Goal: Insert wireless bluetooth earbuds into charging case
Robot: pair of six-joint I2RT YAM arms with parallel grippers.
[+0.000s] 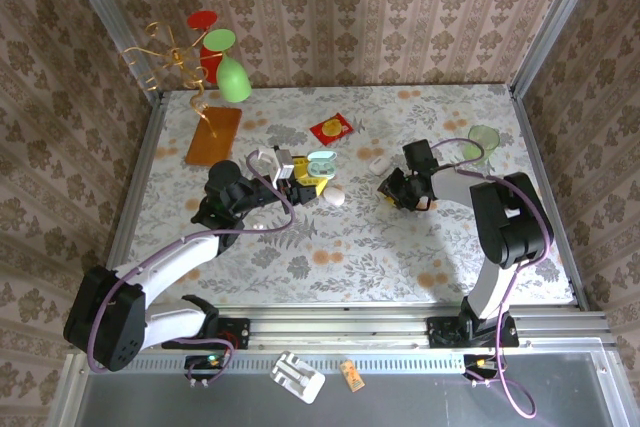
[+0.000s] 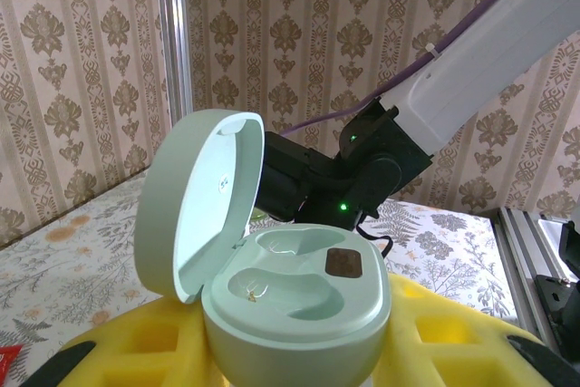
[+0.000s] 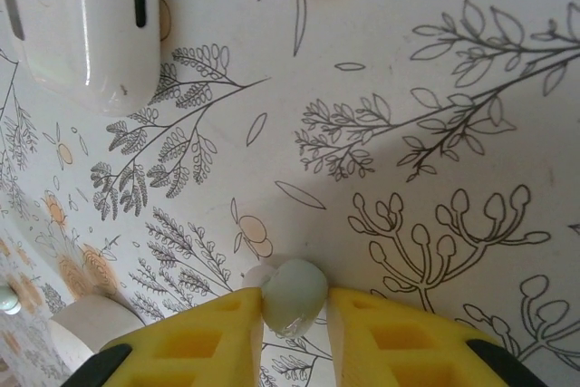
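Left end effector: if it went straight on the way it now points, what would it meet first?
Beyond the open charging case it grips, the left end effector points at the right arm's black wrist. That looks first in line, though depth is unclear.

Lab test booth: wallpaper (image 1: 350, 7), aluminium frame (image 1: 106, 15)

Both arms (image 1: 170, 269) have white links, black joints, purple cables (image 2: 399, 77) and yellow-fingered hands (image 3: 294, 314).
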